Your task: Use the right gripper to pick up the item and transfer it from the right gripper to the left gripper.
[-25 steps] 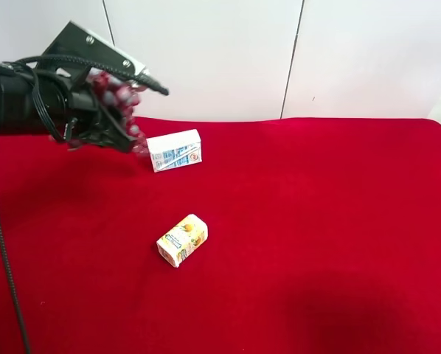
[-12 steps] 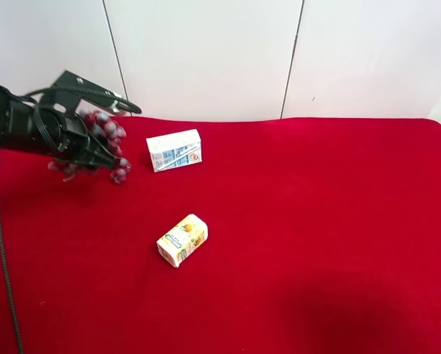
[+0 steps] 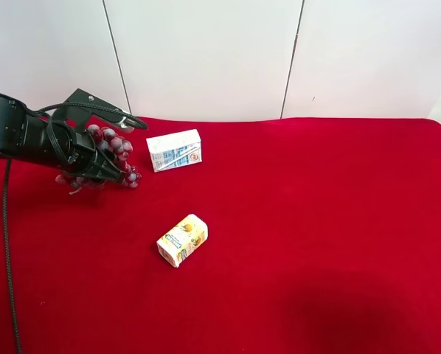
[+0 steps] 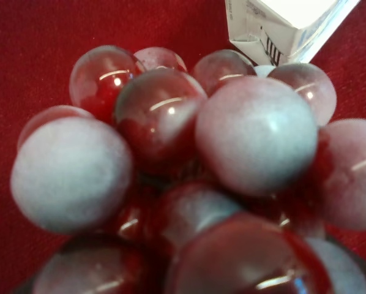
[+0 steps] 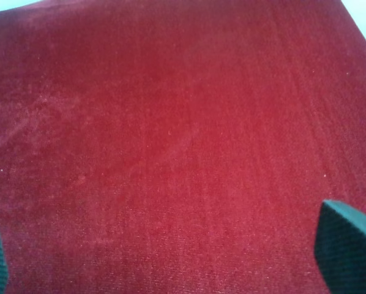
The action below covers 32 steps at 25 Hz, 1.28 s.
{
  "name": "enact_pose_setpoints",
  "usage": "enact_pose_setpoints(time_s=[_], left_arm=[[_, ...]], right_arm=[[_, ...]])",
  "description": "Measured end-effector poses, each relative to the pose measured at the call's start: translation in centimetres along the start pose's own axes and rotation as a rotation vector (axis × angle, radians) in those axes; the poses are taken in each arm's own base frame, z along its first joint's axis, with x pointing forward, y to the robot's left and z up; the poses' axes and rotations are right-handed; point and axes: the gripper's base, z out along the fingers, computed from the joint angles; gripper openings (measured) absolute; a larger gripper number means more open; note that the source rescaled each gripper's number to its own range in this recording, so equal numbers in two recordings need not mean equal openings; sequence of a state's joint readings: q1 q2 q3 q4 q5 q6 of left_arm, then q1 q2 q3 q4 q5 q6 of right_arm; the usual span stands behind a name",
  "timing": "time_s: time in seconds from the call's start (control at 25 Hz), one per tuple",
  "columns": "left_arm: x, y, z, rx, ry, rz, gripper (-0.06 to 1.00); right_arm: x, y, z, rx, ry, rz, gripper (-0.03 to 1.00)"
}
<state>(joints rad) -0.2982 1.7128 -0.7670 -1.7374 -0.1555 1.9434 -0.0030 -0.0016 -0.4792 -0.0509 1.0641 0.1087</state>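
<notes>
Red tabletop (image 3: 316, 221); grapes (image 3: 116, 141) clamped in left pincer (image 3: 101, 164), lowered since a second ago; right pincer (image 5: 171, 251) spread, empty; handover apparently complete.

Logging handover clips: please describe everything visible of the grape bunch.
The grape bunch is a tight cluster of round, glossy grapes, some dark red, some frosted grey-blue. The left tool grips it low over the red cloth, beside the white-and-blue carton but apart from it. Whether its lowest grapes touch the cloth is unclear.
</notes>
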Motion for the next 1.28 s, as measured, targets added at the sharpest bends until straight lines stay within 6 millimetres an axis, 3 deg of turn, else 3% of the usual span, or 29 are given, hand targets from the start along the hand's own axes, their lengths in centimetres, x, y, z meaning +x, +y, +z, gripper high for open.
enact_pose_setpoints(time_s=[0.04, 0.16, 0.2, 0.28, 0.52, 0.84, 1.0, 1.28], left_arm=[[0.0, 0.0, 0.0, 0.0, 0.0, 0.002, 0.14], [0.0, 0.0, 0.0, 0.0, 0.0, 0.003, 0.69], [0.0, 0.0, 0.0, 0.0, 0.0, 0.003, 0.83], [0.0, 0.0, 0.0, 0.0, 0.0, 0.003, 0.94], [0.0, 0.0, 0.0, -0.003, 0.001, 0.003, 1.0], [0.0, 0.8, -0.4, -0.083, 0.015, -0.015, 1.0], [-1.2, 1.3, -2.8, -0.157, -0.048, -0.081, 1.0], [-3.4, 0.5, -9.6, -0.171, -0.259, -0.044, 1.0]], right_arm=[[0.0, 0.0, 0.0, 0.0, 0.0, 0.0, 1.0], [0.0, 0.0, 0.0, 0.0, 0.0, 0.0, 1.0], [0.0, 0.0, 0.0, 0.0, 0.0, 0.0, 1.0], [0.0, 0.0, 0.0, 0.0, 0.0, 0.0, 1.0], [0.0, 0.0, 0.0, 0.0, 0.0, 0.0, 1.0], [0.0, 0.0, 0.0, 0.0, 0.0, 0.0, 1.0], [0.0, 0.0, 0.0, 0.0, 0.0, 0.0, 1.0], [0.0, 0.0, 0.0, 0.0, 0.0, 0.0, 1.0]])
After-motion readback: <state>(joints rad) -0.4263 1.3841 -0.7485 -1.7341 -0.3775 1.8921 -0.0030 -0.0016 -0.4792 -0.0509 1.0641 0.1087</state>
